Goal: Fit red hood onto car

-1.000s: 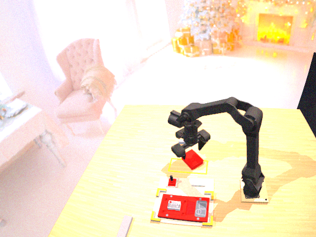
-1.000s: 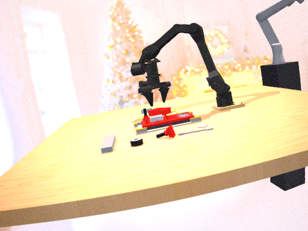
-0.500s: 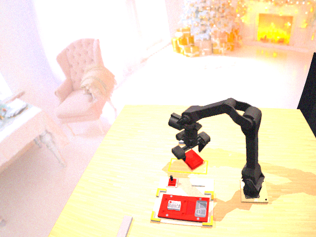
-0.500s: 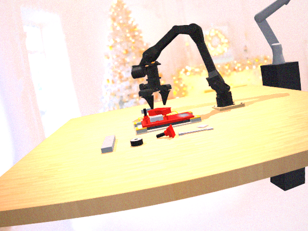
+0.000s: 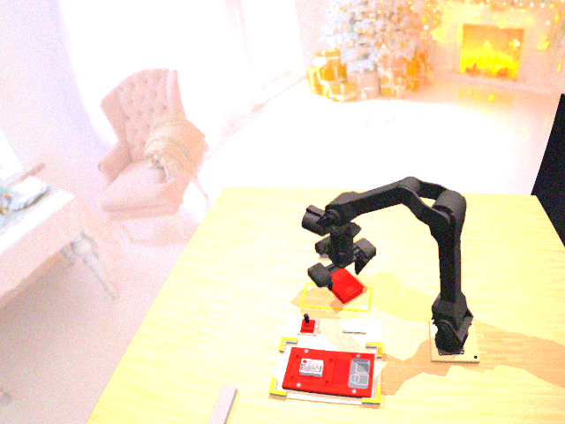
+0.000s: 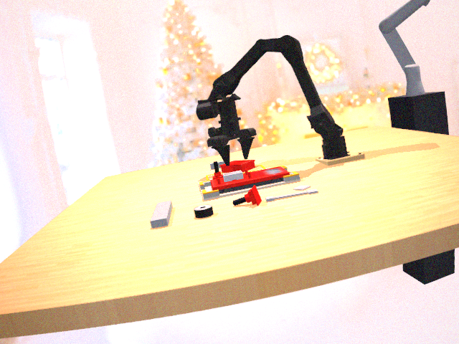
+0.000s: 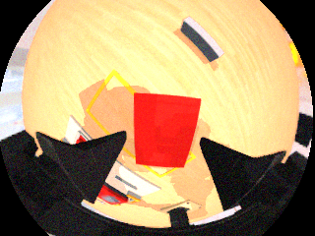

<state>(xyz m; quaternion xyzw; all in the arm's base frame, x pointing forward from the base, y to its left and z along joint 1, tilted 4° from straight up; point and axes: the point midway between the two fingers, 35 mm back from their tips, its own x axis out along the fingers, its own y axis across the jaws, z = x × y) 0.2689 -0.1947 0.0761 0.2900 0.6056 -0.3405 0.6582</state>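
Claw (image 5: pixel 340 277) (image 6: pixel 237 162) (image 7: pixel 164 138) apart, empty; hood (image 5: pixel 346 285) (image 6: pixel 239 164) (image 7: pixel 166 130) beneath. Best centre hood between fingers, lower straight, grip sides evenly, lift level.

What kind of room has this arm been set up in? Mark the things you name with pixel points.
Probably a living room decorated for Christmas: a light-strung tree (image 5: pixel 365 41) (image 6: pixel 183 74), a glowing fireplace (image 5: pixel 492 52) and a tufted armchair (image 5: pixel 148 102) stand beyond the table (image 5: pixel 182 319) (image 6: pixel 259 244).

High, tilted view looks down the wooden counter (image 5: pixel 182 365) (image 6: pixel 222 251) (image 7: pixel 162 44) toward its far edge; a lower, oblique view faces across from beyond the near edge. Both share the black jointed arm (image 5: pixel 449 246) (image 6: pixel 305 79). A close wrist view looks down between the jaws.
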